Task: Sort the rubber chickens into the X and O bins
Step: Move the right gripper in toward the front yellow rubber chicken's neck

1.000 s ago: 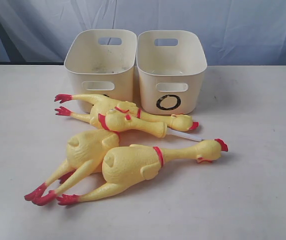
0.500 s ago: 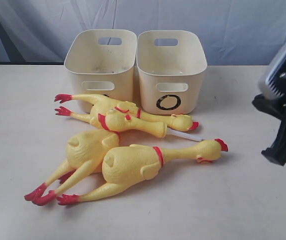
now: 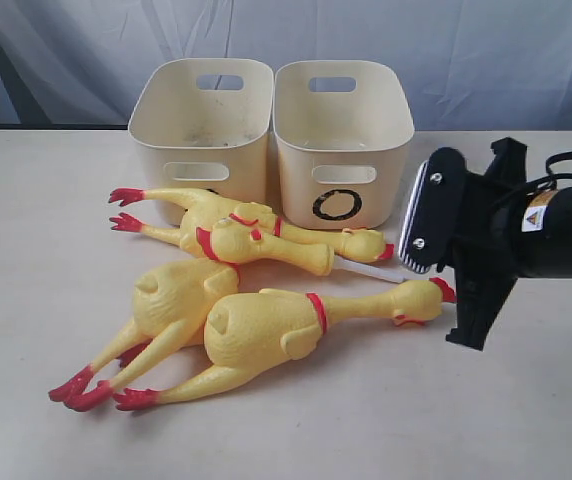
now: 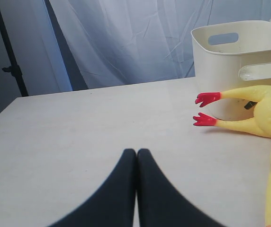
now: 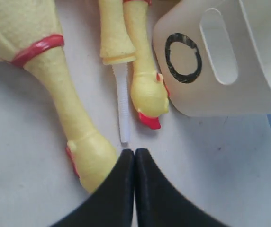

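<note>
Nearest us a whole chicken [image 3: 266, 335] lies flat on the desk [image 3: 526, 420], red feet to the left and head to the right. A headless body [image 3: 171, 300] lies touching its far side, feet also to the left. Behind these a second chicken [image 3: 191, 208] stretches along the front of the bins, its head below the O. The neck piece [image 3: 266, 248] lies across it, and its white tube [image 3: 371, 270] points right between the two heads. The O bin [image 3: 341, 140] stands upright on the right, side by side with the other bin [image 3: 201, 130], whose mark is mostly hidden by the second chicken. The right pincer [image 5: 134, 156] is pressed together and pinches nothing. Its tips are well above the desk near the front chicken's head, and they do not touch it. The left pincer [image 4: 136, 153] is likewise pressed together with nothing in it, well up over bare desk and well apart from the second chicken's feet. A pale curtain [image 3: 466, 60] hangs behind the desk.
</note>
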You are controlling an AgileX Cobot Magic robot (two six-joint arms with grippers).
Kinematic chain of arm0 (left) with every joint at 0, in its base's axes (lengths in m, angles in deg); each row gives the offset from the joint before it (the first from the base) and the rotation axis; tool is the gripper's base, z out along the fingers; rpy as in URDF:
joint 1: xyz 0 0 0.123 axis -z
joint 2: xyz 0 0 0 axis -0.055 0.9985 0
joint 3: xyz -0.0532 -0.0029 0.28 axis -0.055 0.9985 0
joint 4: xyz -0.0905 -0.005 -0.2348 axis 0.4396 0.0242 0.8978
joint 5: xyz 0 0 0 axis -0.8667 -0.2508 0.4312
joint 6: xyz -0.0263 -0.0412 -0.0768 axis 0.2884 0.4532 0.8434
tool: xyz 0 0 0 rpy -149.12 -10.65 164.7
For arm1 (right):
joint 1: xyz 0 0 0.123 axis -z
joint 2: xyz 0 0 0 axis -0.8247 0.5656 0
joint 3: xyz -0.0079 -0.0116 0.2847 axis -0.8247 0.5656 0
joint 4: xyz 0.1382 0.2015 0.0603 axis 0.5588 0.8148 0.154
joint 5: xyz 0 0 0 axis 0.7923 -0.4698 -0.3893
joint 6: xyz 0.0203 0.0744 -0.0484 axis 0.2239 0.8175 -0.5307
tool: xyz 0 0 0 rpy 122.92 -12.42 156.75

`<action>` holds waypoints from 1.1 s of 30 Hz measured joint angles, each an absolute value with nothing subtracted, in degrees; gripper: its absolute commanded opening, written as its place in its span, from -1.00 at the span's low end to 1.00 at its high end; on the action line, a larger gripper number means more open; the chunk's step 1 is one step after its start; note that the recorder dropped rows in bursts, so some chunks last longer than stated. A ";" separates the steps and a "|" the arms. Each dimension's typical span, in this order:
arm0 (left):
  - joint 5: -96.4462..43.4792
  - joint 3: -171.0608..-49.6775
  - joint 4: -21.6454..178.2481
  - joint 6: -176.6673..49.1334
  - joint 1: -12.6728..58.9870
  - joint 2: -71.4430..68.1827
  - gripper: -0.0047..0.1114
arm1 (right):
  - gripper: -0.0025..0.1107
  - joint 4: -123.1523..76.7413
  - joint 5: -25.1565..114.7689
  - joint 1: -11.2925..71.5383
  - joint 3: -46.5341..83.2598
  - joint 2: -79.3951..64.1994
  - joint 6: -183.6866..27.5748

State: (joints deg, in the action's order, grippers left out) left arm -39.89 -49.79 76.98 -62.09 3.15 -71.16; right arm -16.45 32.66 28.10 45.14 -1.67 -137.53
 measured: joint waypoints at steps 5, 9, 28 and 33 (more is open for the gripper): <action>-39.89 -49.79 76.98 -62.09 3.15 -71.16 -0.91 | -0.35 -21.30 38.29 26.86 45.14 6.36 -138.05; -39.89 -49.79 76.98 -62.09 3.15 -71.16 -0.91 | 0.02 -21.49 43.01 26.86 45.14 10.74 -138.05; -39.89 -49.79 76.98 -62.09 3.15 -71.16 -0.91 | 0.02 -25.30 51.67 26.76 44.93 22.22 -138.05; -39.89 -49.79 76.98 -62.09 3.15 -71.16 -0.91 | 0.02 -25.61 54.01 26.76 44.93 24.27 -138.05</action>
